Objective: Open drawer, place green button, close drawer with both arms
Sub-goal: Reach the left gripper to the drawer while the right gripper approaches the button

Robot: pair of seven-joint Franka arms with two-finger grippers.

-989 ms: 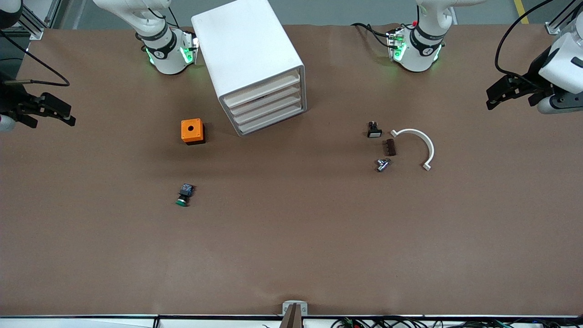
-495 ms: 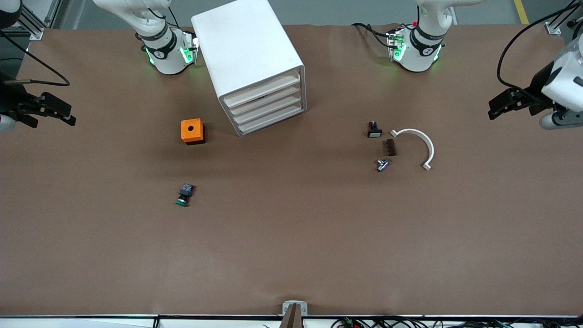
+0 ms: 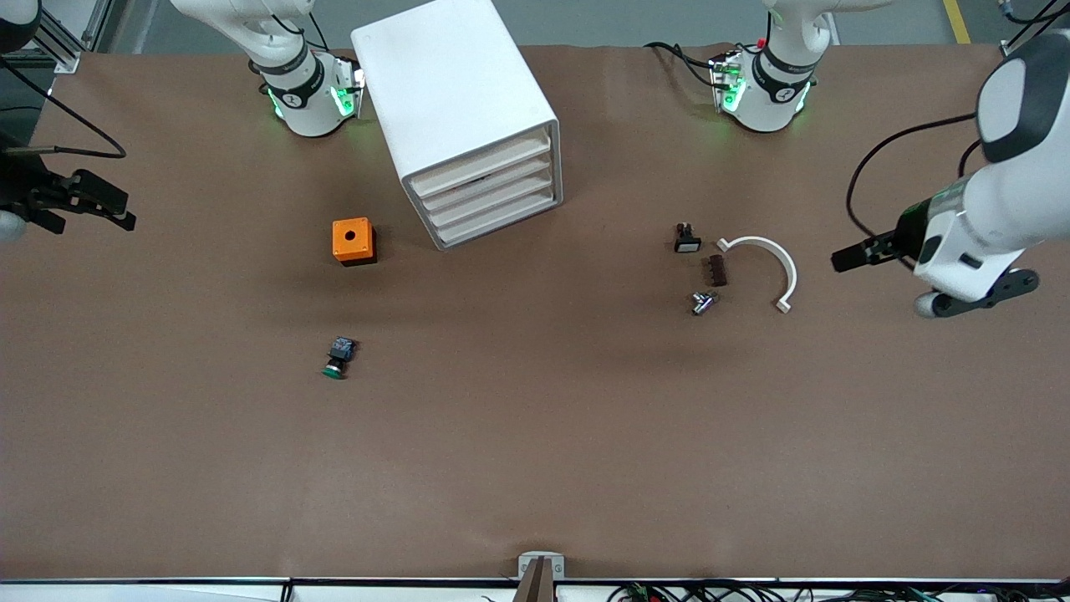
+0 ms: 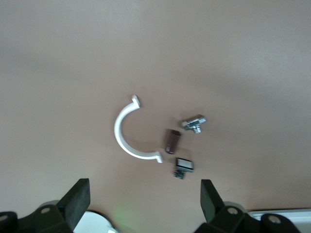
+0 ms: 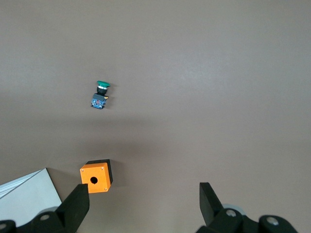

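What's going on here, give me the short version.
Nothing is being handled yet. The cabinet has all its drawers shut, and the button lies on the table, nearer the front camera than the orange box. The left tool is open and empty, up in the air at the left arm's end of the table, near the white curved piece and small parts. The right tool, also open and empty, waits at the right arm's end.
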